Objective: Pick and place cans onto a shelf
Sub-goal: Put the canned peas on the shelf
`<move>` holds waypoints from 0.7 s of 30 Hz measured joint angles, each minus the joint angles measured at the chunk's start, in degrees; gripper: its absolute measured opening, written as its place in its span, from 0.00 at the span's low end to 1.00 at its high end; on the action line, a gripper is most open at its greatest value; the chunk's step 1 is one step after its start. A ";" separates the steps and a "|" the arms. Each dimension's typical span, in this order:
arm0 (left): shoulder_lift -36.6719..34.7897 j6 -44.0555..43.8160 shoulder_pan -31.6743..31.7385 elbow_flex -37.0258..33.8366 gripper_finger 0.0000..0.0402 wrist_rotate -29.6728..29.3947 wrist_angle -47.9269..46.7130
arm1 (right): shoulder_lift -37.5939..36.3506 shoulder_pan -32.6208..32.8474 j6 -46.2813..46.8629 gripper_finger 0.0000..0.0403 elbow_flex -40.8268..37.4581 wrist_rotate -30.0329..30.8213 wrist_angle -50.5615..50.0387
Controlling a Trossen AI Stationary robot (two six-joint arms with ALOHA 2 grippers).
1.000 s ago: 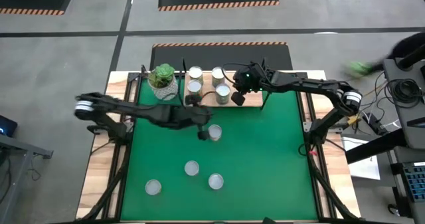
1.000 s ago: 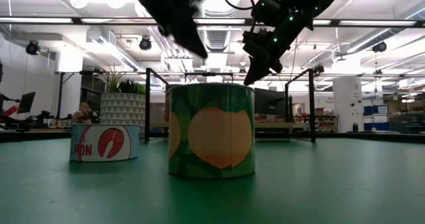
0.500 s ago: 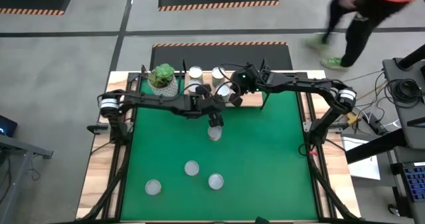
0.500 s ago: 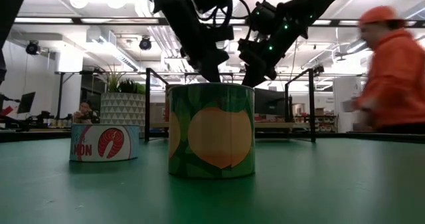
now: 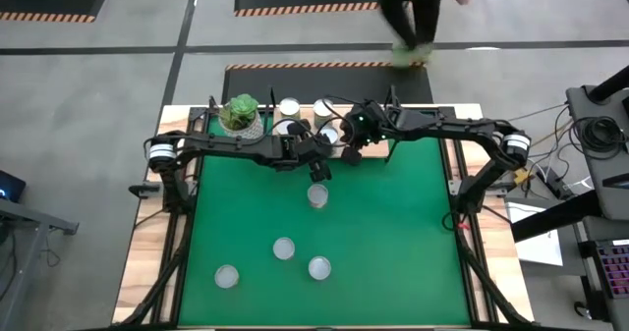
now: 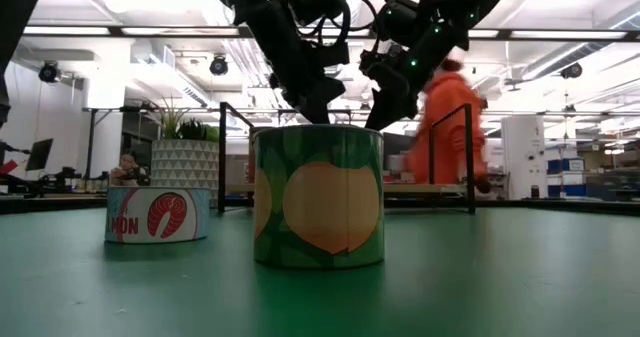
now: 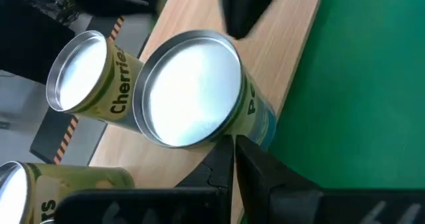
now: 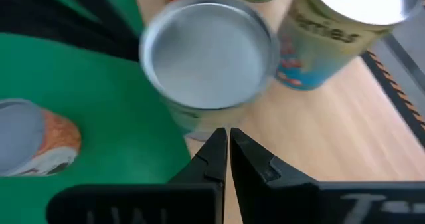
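Observation:
The light-wood shelf (image 5: 369, 146) lies along the mat's far edge and carries several silver-topped cans. The nearest of these (image 5: 331, 135) stands upright at the shelf's near edge (image 7: 189, 88) (image 8: 209, 54). My left gripper (image 5: 317, 166) (image 7: 232, 147) is shut, with its tips at that can's side. My right gripper (image 5: 350, 152) (image 8: 228, 141) is also shut and points at the same can from the right. Several more cans stand on the green mat, the closest being the peach-labelled can (image 5: 316, 195) (image 6: 318, 197). My left gripper has its shut fingertips (image 7: 226, 151) right at the can's side wall (image 7: 255, 121), slanting down from the table's near left; whether they touch it I cannot tell. My right gripper has its shut fingertips (image 8: 216, 144) close to the can's lower wall (image 8: 192, 121); touch cannot be told either.
A white pot with a green plant (image 5: 242, 117) stands at the shelf's left end. Thin black posts (image 6: 468, 157) rise at the shelf's ends. A flat salmon can (image 6: 157, 215) sits on the mat. A person in orange (image 6: 448, 127) walks behind the table.
My left gripper has swung from above the mat beyond the peach-labelled can toward the table's right and far edge, reaching the can at the shelf's near edge. Both grippers have stayed shut. A person has walked past behind the table.

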 joint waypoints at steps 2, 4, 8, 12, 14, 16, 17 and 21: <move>-0.02 0.00 0.04 0.00 0.00 -1.26 -0.58 | -0.02 0.78 0.02 0.02 0.00 -1.17 -0.09; -0.02 0.00 0.06 -0.02 0.00 -3.38 -1.06 | -0.02 1.59 0.07 0.02 0.00 -1.47 -0.43; -0.02 -0.01 0.23 -0.03 0.00 -4.02 -2.18 | -0.02 2.26 0.02 0.02 0.00 -1.50 -1.42; -0.13 -0.02 0.21 -0.07 0.00 -3.56 -4.14 | -0.13 1.89 -0.51 0.02 0.00 0.38 -2.90; -0.15 0.03 0.21 -0.07 0.00 -1.85 -4.48 | -0.13 1.11 -1.25 0.02 0.00 2.47 -2.90; -0.15 0.07 0.17 -0.08 0.00 -0.39 -4.40 | 0.10 0.09 -2.21 0.02 0.00 3.08 -1.78; -0.15 0.09 0.22 -0.08 0.00 0.07 -4.16 | 0.36 -0.48 -2.35 0.02 0.00 3.15 -0.32; -0.15 0.14 0.48 -0.09 0.00 0.27 -3.26 | 2.09 -1.76 -2.56 0.02 0.00 3.10 5.82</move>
